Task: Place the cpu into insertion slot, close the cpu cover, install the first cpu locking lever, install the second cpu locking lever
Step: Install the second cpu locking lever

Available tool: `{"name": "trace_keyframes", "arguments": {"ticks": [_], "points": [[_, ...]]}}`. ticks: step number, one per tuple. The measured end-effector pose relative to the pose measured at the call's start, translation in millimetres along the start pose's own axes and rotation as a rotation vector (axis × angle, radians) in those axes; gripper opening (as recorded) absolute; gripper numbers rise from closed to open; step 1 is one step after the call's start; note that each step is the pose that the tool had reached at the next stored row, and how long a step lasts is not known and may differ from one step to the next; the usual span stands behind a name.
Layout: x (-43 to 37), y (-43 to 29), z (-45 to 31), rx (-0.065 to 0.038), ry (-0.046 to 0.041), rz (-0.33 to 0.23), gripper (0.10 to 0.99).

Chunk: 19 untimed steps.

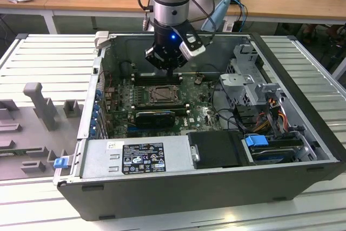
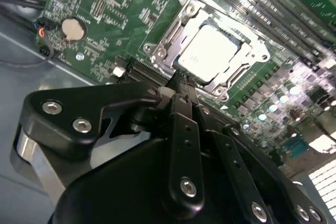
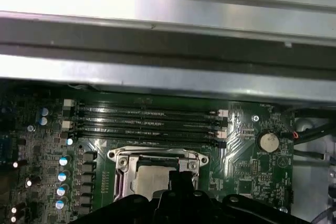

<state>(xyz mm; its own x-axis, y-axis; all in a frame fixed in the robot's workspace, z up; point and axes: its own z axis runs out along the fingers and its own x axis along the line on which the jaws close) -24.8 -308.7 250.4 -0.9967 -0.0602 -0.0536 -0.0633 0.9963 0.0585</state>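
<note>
Open grey metal computer case [image 1: 303,133] lying on its side on a ribbed pale metal work surface [image 1: 48,63]; green motherboard [image 1: 200,114] exposed on the case floor. The arm's black gripper [image 1: 168,70] hangs inside the case, above the board and at the far edge of the socket as the exterior view shows it, a blue light glowing on the wrist. In the second wrist view the gripper [image 2: 176,85] has its thin black fingers [image 2: 181,124] drawn together to a closed tip with nothing between them, the tip poised just beside one edge of the socket; touching or slightly apart, cannot tell. The small flat square cpu with a pale silvery-cream face [image 2: 212,51] lies seated in the square insertion slot with a dark metal rim [image 2: 157,51], also visible in the first wrist view [image 3: 152,179]. The thin grey metal frame of the cpu cover [image 2: 247,40] lies flat around the chip, its window showing the chip's face. Long black memory slots [image 3: 147,121] run in parallel just beside the socket. A round silver coin battery [image 3: 268,141] sits on the board off to one side. A black rectangular drive unit [image 1: 216,150] and a labelled grey power supply box [image 1: 140,158] occupy the near side of the case.
</note>
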Motion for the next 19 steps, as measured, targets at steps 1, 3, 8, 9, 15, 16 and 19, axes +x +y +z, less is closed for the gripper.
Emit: {"name": "trace_keyframes", "arguments": {"ticks": [1, 3, 8, 9, 15, 16, 19], "points": [[0.2, -3.4, -0.2, 0.0, 0.0, 0.0, 0.106], [0.4, -7.6, -0.4, 0.0, 0.0, 0.0, 0.106], [1.1, -17.8, -1.4, 0.0, 0.0, 0.0, 0.106], [1.1, -17.9, -2.1, 0.0, 0.0, 0.0, 0.106], [0.7, -19.7, -9.5, 0.0, 0.0001, 0.0, 0.106], [0.9, -21.8, -9.7, 0.0, 0.0001, 0.0, 0.106], [1.3, -28.8, -10.0, -0.001, 0.0047, 0.0, 0.106]]}}
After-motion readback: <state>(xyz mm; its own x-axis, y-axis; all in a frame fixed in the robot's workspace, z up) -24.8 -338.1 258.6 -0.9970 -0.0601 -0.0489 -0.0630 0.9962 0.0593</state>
